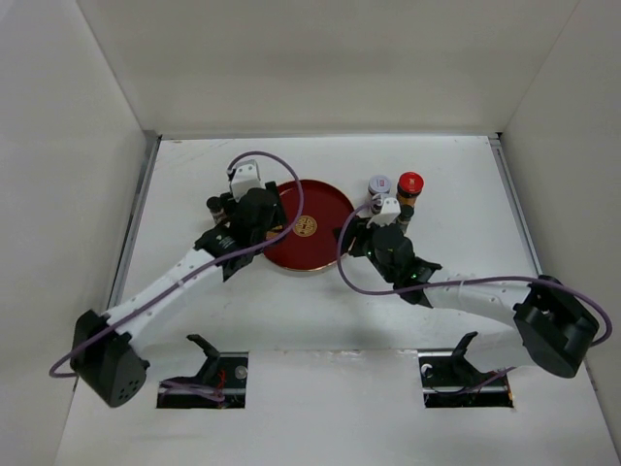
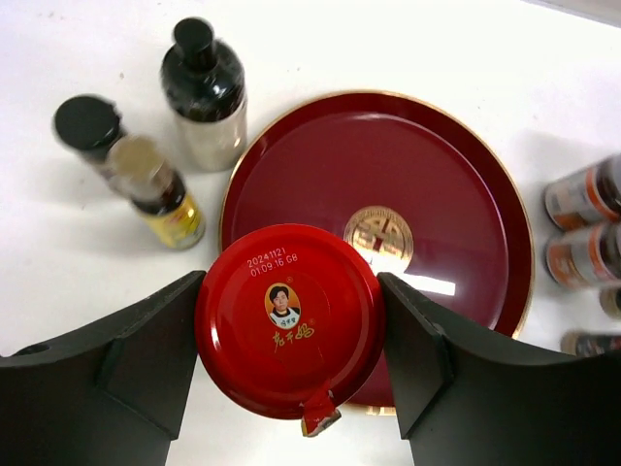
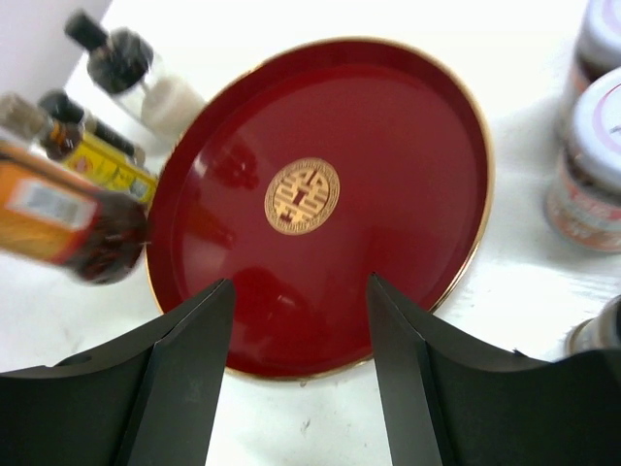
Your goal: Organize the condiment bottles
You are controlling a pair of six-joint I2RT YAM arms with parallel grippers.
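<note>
L gripper (image 2: pixel 291 335) clamped on red-capped jar (image 2: pixel 289 316), one finger each side of cap. Cap faces L wrist cam; long axis runs away from cam, base over tray (image 2: pixel 456 184) rim. R gripper (image 3: pixel 301 325): jaws apart, holding nothing, over tray's opposite edge.

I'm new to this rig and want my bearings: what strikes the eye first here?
The round red tray with its gold centre, mid-table between the arms. Then the red-capped jar clamped in the left gripper at the tray's rim, while the right gripper hangs open and empty above the tray. Small dark bottles stand left of the tray.
</note>
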